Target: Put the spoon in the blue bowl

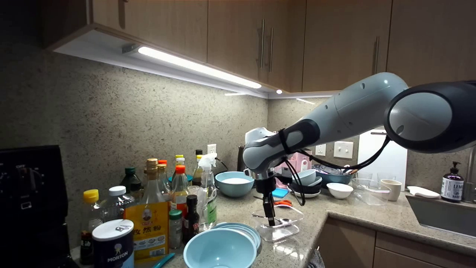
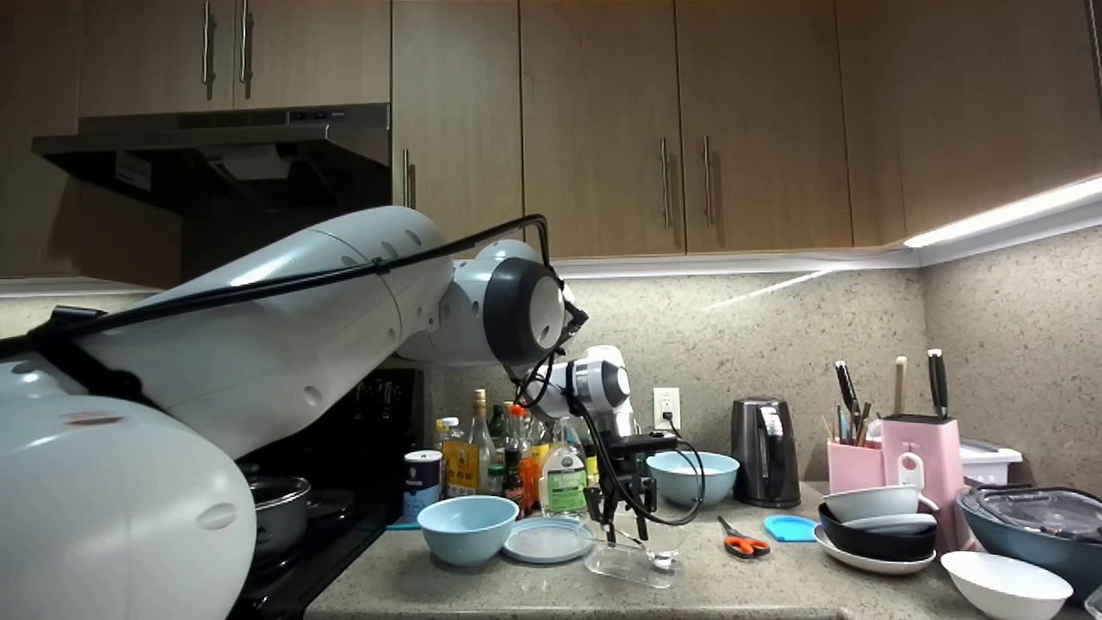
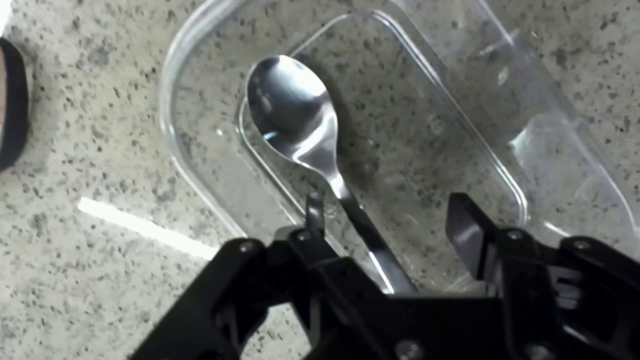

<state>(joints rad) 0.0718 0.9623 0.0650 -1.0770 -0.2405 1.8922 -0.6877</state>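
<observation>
The silvery spoon point(image 3: 295, 110) lies in a clear plastic container point(image 3: 167, 100); its handle end is hidden behind the gripper. The spoon's head also shows as a small bright shape in an exterior view point(image 2: 663, 560). My gripper point(image 3: 385, 212) is open, with one finger on each side of the spoon's handle and apart from it. In both exterior views the gripper point(image 1: 270, 222) point(image 2: 626, 532) points down at the clear container point(image 1: 277, 235) point(image 2: 633, 573). The blue bowl point(image 1: 220, 245) point(image 2: 467, 544) stands upright on the counter, nearer the stove than the container.
Blue-rimmed lids point(image 1: 243, 229) point(image 2: 548, 541) lie between the bowl and container. Bottles point(image 1: 182, 186) stand along the wall. Another light-blue bowl with white inside point(image 1: 234, 188) point(image 2: 693, 486) stands behind. Orange-handled scissors point(image 2: 745, 544) and stacked bowls point(image 2: 878, 538) lie beyond the container.
</observation>
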